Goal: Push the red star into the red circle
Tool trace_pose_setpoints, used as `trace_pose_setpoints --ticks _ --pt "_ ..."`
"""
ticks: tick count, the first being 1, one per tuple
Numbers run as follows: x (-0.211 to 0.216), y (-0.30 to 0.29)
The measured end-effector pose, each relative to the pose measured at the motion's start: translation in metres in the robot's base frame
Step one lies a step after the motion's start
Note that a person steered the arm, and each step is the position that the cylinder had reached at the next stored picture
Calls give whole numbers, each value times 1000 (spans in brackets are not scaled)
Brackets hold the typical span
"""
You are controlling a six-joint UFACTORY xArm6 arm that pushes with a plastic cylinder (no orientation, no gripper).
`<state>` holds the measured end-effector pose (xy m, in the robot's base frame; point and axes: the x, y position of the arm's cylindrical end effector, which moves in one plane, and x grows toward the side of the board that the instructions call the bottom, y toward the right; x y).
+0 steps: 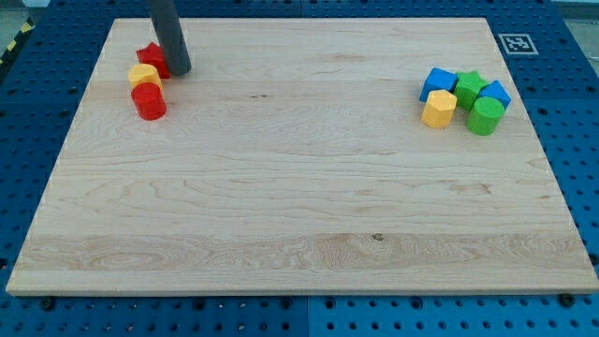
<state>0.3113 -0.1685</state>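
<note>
The red star [151, 57] lies near the top left of the wooden board [299, 215], partly hidden behind the rod. A yellow block [143, 75] touches it just below, and the red circle [149, 101], a short cylinder, sits right below the yellow block. My tip [180, 70] rests on the board right beside the red star's right side, to the upper right of the yellow block and the red circle.
A cluster sits at the right of the board: a blue block [437, 81], a green star [470, 87], another blue block [495, 93], a yellow block [438, 109] and a green cylinder [485, 116]. A black-and-white marker [516, 43] lies past the board's top right corner.
</note>
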Motion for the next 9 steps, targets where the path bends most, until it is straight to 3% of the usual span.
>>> trace_pose_setpoints --ticks 2,4,6,8,9 --pt "-58 3" --pt "-67 -105" --pt "-35 -72" --pt "-31 -6" --pt "-4 -5"
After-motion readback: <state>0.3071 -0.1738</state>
